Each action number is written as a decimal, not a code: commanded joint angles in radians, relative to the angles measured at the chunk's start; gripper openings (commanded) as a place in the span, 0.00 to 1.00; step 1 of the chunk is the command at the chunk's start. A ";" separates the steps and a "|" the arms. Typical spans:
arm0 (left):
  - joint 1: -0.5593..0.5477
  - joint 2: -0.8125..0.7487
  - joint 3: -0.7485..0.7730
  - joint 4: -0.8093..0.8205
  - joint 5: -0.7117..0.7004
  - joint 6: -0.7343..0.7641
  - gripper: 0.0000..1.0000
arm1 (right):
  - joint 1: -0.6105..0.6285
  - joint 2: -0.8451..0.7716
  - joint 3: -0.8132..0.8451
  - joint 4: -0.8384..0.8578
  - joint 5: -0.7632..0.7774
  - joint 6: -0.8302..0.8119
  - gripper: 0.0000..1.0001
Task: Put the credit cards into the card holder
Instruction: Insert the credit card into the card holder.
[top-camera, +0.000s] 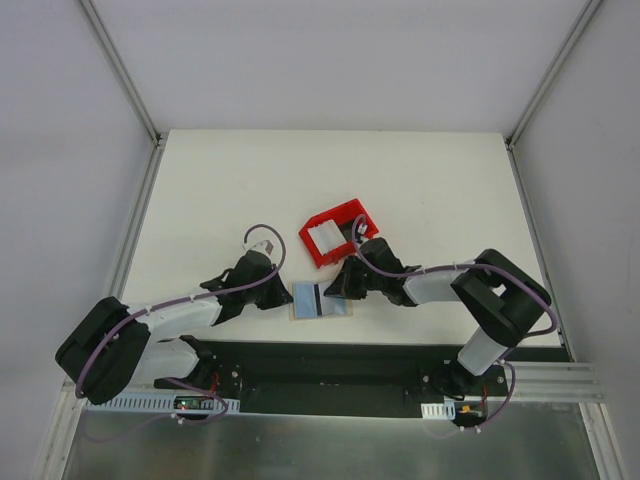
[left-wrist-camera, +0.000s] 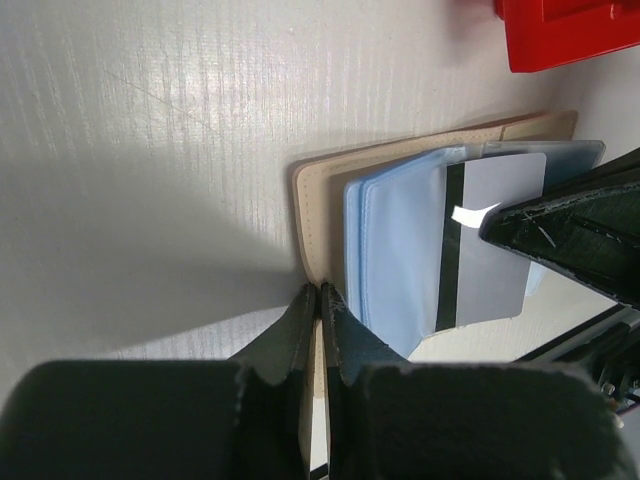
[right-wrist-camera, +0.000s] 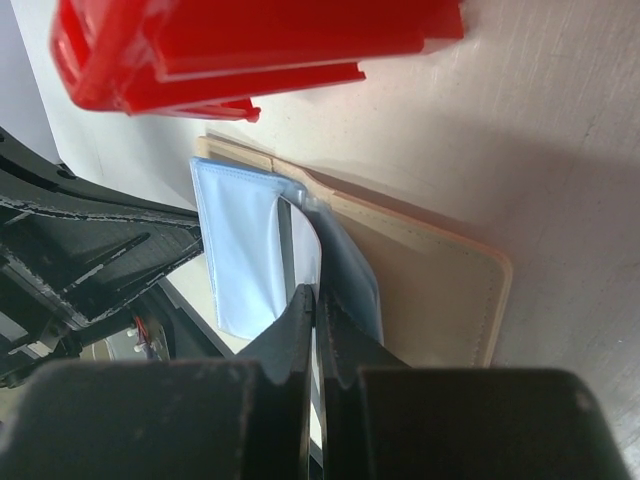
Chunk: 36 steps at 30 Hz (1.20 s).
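- So, nearest the arm bases, the card holder (left-wrist-camera: 320, 200) lies open and flat on the table (top-camera: 220, 190) close to its near edge. Its long axis runs left to right, and it sits between the two grippers.
- The left gripper (left-wrist-camera: 320, 292) sits at the holder's left end. Its jaws are pressed together on the tan border, which shows between the fingers, so it appears to pin the holder in place.
- The right gripper (right-wrist-camera: 315, 295) reaches in from the holder's right end. Its jaws are also closed, seemingly nipping the outer edge of the striped card (left-wrist-camera: 495, 250).
- That card is partly inside the pale blue pocket (left-wrist-camera: 395, 250), with its black-stripe edge leading and the rest sticking out to the right. The stripe runs near to far, across the holder's long axis.
- The relation that counts is that the pocket mouth faces right and the card lies right of it. By my reading, the coming move is a straight push leftward, towards the left gripper, keeping the card flat and square to the mouth.
- The right arm is the nearer one to the card, and the left arm serves as the stop.
- Farther back, just beyond the holder, the red bin (top-camera: 320, 256) holds more whitish cards (top-camera: 328, 238), not yet loaded.
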 joint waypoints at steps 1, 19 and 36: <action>0.000 0.051 -0.016 -0.042 0.031 0.023 0.00 | 0.043 0.051 -0.021 -0.037 0.005 0.019 0.00; -0.001 -0.004 -0.051 -0.057 0.016 -0.059 0.00 | 0.069 -0.039 -0.046 -0.081 0.155 0.024 0.04; -0.112 -0.105 -0.094 -0.080 -0.152 -0.210 0.00 | 0.092 -0.027 -0.020 -0.088 0.124 0.035 0.20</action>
